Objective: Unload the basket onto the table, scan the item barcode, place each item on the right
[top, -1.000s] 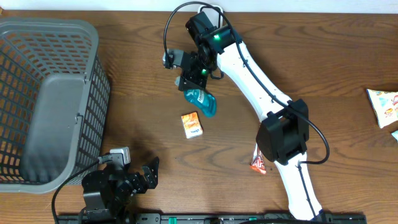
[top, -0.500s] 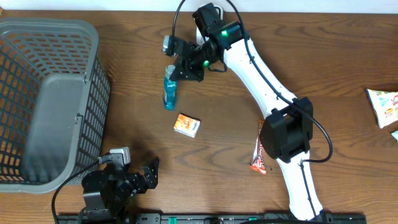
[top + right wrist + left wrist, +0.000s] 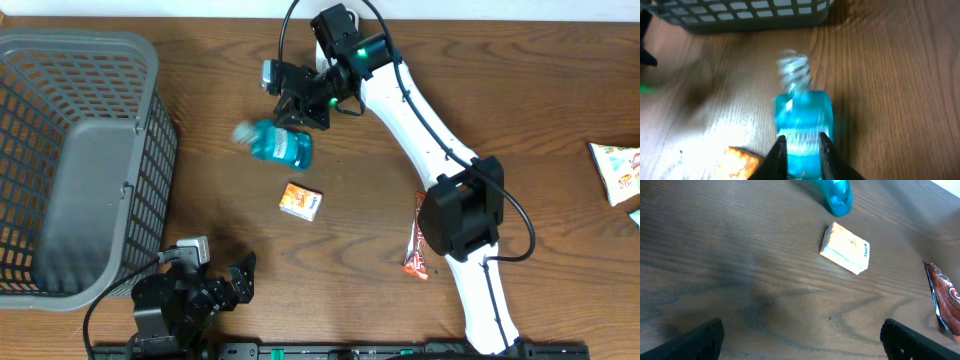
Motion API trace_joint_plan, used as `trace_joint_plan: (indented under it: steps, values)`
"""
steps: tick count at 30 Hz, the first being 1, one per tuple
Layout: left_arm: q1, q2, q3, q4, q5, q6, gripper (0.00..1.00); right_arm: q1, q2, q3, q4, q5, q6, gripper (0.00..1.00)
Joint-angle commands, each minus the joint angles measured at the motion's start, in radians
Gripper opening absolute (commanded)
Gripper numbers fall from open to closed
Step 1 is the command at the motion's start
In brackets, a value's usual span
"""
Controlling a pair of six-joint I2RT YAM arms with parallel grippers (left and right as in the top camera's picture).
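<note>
The blue bottle [image 3: 280,146] is in neither gripper. It is loose and roughly level above the middle of the desk [image 3: 540,100], cap toward the grey basket [image 3: 150,60], and its outline is blurred in the overhead view. The right gripper [image 3: 802,142] is nearly shut, with the blue body beyond its fingers, as the right wrist view shows. Whether the bottle rests on the wood or hangs just over it cannot be told.

Just beside it, nearer the robot, lies a small orange box [image 3: 300,201], and further right a red snack packet [image 3: 417,250]; neither is touched. The left gripper [image 3: 800,340] sits near the desk's front edge with its fingers spread wide and empty.

By this showing the pickup is not done; a white scanner stands at the desk's back edge, but no barcode can be made out on the bottle, so the scan itself looks not yet done. Grasping the bottle and presenting the label remain.
</note>
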State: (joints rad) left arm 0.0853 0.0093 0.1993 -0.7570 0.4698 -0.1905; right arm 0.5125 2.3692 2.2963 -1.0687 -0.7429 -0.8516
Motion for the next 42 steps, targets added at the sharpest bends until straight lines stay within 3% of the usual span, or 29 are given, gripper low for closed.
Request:
trace_joint_plan:
  steps: [1,4,11,21,28,37,42]
  values:
    - [0.005,-0.005,-0.001,-0.006,0.013,-0.010,1.00,0.005,-0.007,0.019,0.003,0.011,-0.030,0.14]
    - [0.005,-0.005,-0.001,-0.006,0.013,-0.010,1.00,0.005,-0.007,0.019,0.011,0.011,-0.030,0.14]
    - [0.005,-0.005,-0.001,-0.006,0.013,-0.010,1.00,0.027,-0.006,-0.011,0.006,0.053,-0.029,0.58]
    - [0.005,-0.005,-0.001,-0.006,0.013,-0.010,1.00,0.199,-0.005,-0.212,0.137,0.494,-0.029,0.98]
    - [0.005,-0.005,-0.001,-0.006,0.013,-0.010,1.00,0.320,-0.005,-0.349,0.369,0.809,-0.042,0.99]
    - [0.005,-0.005,-0.001,-0.006,0.013,-0.010,1.00,0.339,-0.001,-0.552,0.684,0.871,-0.079,0.99]
    - [0.005,-0.005,-0.001,-0.006,0.013,-0.010,1.00,0.339,0.008,-0.607,0.725,0.845,-0.089,0.86]
